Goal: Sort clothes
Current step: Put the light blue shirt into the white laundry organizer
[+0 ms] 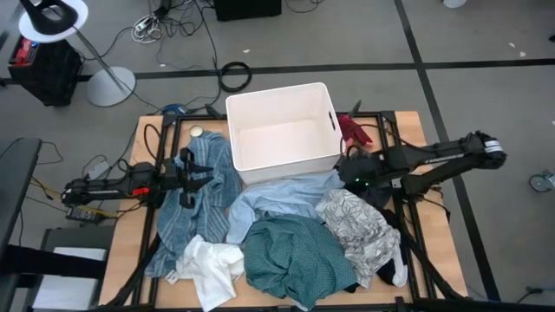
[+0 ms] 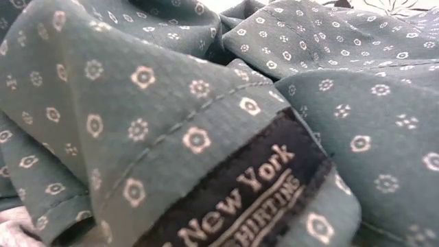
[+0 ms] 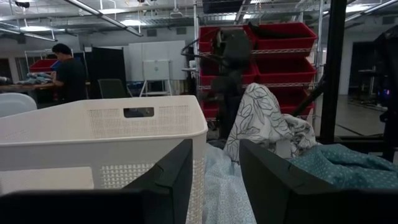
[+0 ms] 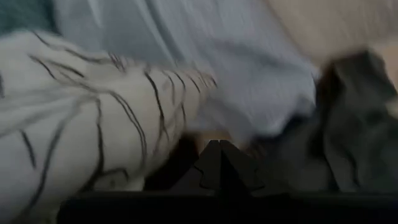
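Covering the middle and front of the table, the clothes lie in one overlapping heap. A teal shirt sits at the front centre, and in the low view its dotted fabric with a dark woven label fills nearly the whole picture, blocking the sight of nearly everything behind it. A light blue garment lies just behind the teal shirt, reaching the front wall of the white bin. To its right the leaf-print piece is bunched up, with a white sock at its front right edge. On the left a denim-blue garment stretches from beside the bin toward the front, ending next to a crumpled white cloth. A scrap of red shows at the bin's right side.

The right gripper is low at the bin's front right corner, its fingers pressed together; its own camera shows the leaf print, the light blue fabric and a dark fold crowding close around the tips, and I cannot tell whether any cloth is caught between them.

The left gripper hangs over the denim-blue garment with its fingers spread and nothing between them, facing the bin wall. Beyond it are red shelf bins and a person.
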